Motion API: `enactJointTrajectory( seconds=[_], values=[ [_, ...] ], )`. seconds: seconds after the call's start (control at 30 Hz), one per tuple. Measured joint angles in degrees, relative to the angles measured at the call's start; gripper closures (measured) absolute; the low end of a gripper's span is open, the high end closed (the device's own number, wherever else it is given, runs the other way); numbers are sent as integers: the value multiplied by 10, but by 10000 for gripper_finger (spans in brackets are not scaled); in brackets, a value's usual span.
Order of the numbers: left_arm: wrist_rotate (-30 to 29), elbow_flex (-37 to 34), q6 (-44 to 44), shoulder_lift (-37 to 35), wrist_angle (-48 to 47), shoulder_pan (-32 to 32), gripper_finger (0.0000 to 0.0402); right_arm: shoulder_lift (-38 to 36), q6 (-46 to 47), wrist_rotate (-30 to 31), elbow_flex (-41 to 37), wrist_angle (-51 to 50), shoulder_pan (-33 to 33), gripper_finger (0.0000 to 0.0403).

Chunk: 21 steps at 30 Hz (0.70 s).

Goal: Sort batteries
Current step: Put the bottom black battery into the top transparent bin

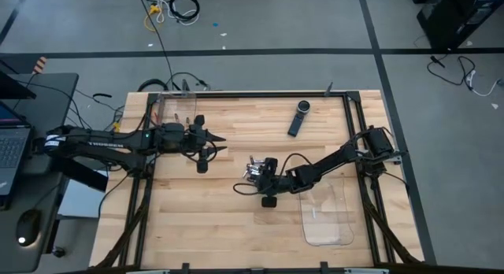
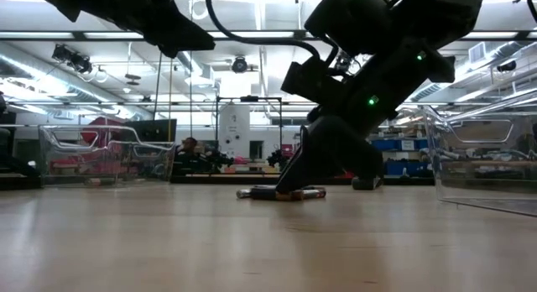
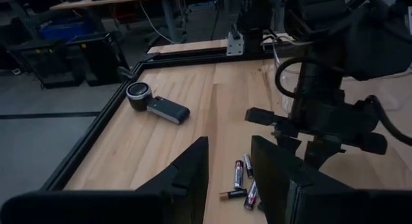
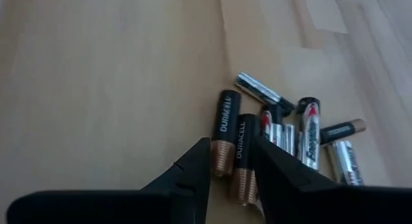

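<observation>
The batteries [image 4: 283, 137] lie in a loose pile mid-table, directly under the right gripper [image 4: 233, 163], whose fingers stand apart and hold nothing, straddling the copper ends of two black batteries [image 4: 239, 156]. Those batteries' long axes run roughly along the fingers, not across the gap. The left gripper [image 3: 228, 176], also parted and empty, hovers farther off.
</observation>
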Motion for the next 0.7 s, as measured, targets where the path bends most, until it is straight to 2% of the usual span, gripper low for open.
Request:
enactJointTrajectory(
  seconds=[0.17,0.7],
  values=[
    [0,0,0,0,-8,0,284,0,-7,-25,0,11,0,299],
    [-1,0,0,0,-8,0,284,0,-2,-26,0,38,-2,301]
  ],
)
